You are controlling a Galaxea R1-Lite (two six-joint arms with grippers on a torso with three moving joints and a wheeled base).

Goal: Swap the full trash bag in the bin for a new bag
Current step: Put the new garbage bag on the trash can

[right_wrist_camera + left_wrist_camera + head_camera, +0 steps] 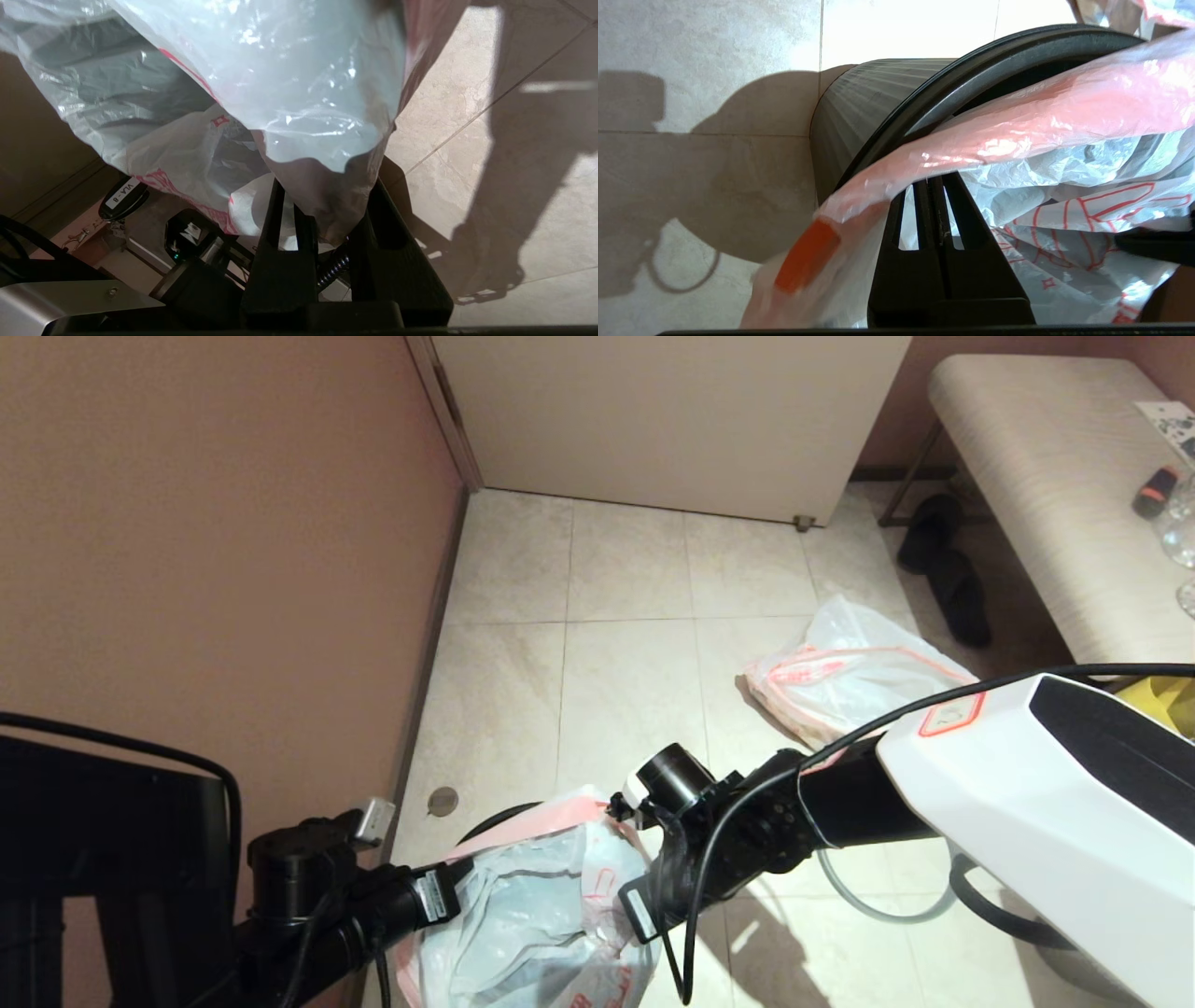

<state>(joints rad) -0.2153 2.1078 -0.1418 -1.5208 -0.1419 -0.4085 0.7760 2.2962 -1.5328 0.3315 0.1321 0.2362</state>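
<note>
The new bag (532, 915) hangs between my two grippers at the bottom of the head view. It is translucent white with a pink-red hem. My left gripper (931, 179) is shut on its hem, fingertips hidden under the pink plastic. My right gripper (327, 205) is shut on a bunched fold of the opposite side. The black bin (850, 107) stands just behind the bag, only an arc of its rim (495, 819) showing. The full trash bag (854, 681) sits bulging on the tiles, farther out to the right.
A brown wall (233, 523) runs close along the left. A white door (672, 420) closes the far end. A pale bench (1055, 495) stands at the right, with black shoes (948, 569) beside it. A yellow bag (1162, 695) peeks past my right arm.
</note>
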